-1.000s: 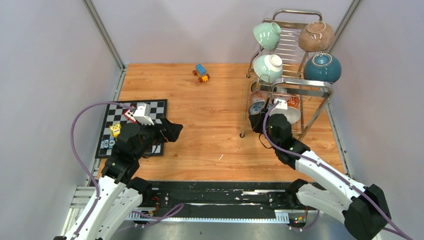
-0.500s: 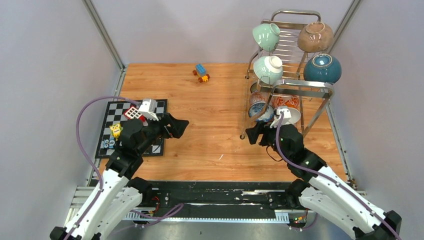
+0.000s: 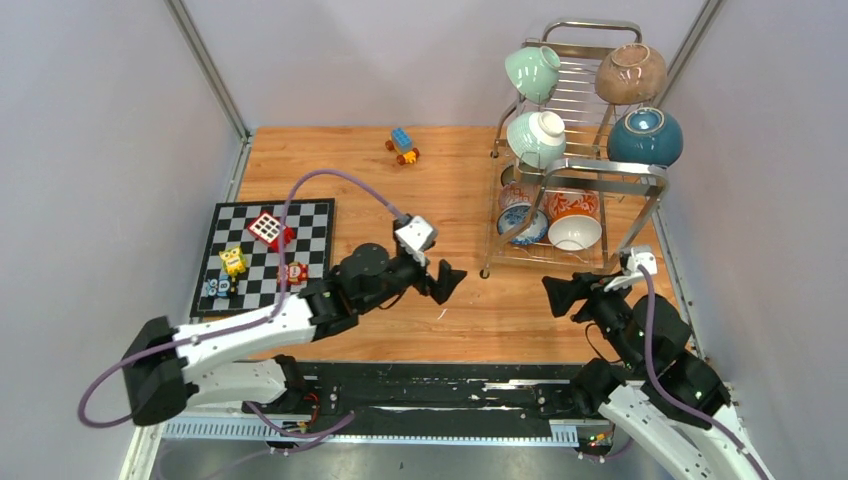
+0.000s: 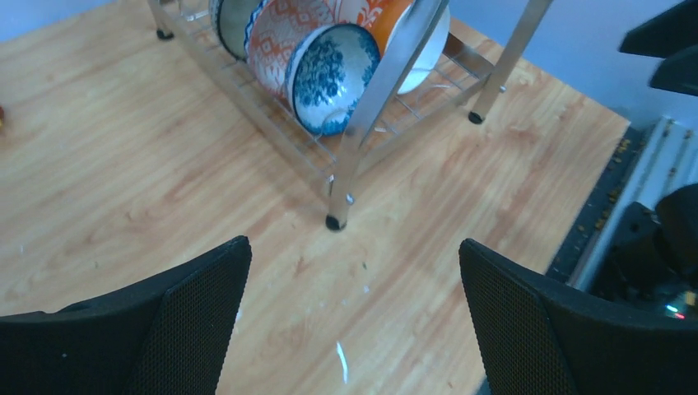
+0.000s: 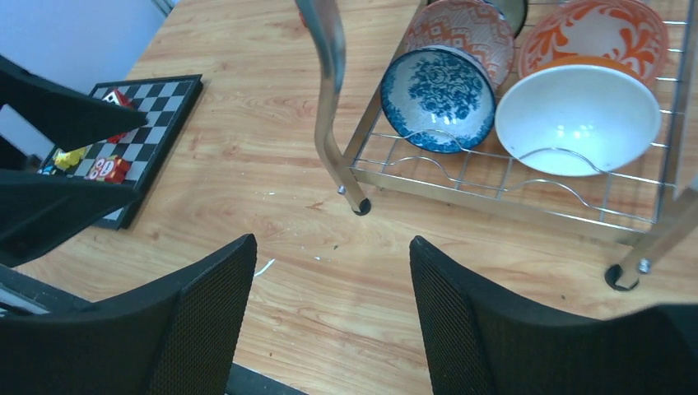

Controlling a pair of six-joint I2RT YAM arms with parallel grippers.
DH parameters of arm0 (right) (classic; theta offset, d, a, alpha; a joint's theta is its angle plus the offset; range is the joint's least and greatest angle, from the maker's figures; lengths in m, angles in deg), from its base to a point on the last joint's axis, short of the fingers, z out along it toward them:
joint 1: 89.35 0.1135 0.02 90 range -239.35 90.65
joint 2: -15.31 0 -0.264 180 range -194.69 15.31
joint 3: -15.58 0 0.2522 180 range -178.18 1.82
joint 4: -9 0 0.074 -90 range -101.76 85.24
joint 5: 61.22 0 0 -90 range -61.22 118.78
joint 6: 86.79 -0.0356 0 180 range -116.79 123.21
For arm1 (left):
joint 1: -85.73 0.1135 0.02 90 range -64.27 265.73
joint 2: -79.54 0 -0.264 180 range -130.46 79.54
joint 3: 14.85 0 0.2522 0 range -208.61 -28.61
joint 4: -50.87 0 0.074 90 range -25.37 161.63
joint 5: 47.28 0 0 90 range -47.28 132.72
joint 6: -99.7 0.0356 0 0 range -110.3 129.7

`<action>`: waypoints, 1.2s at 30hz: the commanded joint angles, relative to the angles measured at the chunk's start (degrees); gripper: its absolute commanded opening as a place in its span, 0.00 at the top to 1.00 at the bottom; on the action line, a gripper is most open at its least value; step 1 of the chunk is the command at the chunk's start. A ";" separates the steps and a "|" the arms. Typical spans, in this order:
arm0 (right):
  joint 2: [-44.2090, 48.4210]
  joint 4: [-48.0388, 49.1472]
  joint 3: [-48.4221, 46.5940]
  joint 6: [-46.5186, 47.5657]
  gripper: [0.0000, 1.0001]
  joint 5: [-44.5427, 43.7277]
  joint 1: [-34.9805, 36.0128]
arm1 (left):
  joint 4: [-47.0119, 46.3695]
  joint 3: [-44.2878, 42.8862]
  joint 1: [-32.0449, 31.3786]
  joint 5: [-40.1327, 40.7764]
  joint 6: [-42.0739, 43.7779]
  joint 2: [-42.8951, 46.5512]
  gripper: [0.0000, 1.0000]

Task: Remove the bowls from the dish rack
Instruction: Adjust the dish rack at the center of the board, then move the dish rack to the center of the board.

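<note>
My right gripper (image 3: 560,293) has backed off the dish rack (image 3: 605,175) empty, fingers apart; my left gripper (image 3: 447,281) (also open, holding nothing) has swung toward it. The bowls (image 3: 574,232) all remain racked, so unloading looks unstarted

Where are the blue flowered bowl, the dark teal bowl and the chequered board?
blue flowered bowl (image 5: 449,97): right wrist view, on its patterned face.
dark teal bowl (image 3: 645,137): top external view, on its rounded outer side.
chequered board (image 3: 312,216): top external view, on a bare square near its far right corner.
</note>
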 commanded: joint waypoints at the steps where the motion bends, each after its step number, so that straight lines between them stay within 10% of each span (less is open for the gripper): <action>1: 3.45 -6.31 -1.79 -2.43 0.30 -4.83 0.49 | -15.93 -6.07 -2.43 3.97 11.36 -11.02 0.03; 15: 4.48 -14.88 -5.61 -7.35 0.32 -12.51 0.50 | -26.48 -19.06 -5.07 9.57 25.02 -37.27 0.18; 36: 3.42 -16.09 -4.60 -9.39 0.25 -32.76 0.51 | -34.00 -27.43 -7.47 29.68 31.40 -51.77 0.63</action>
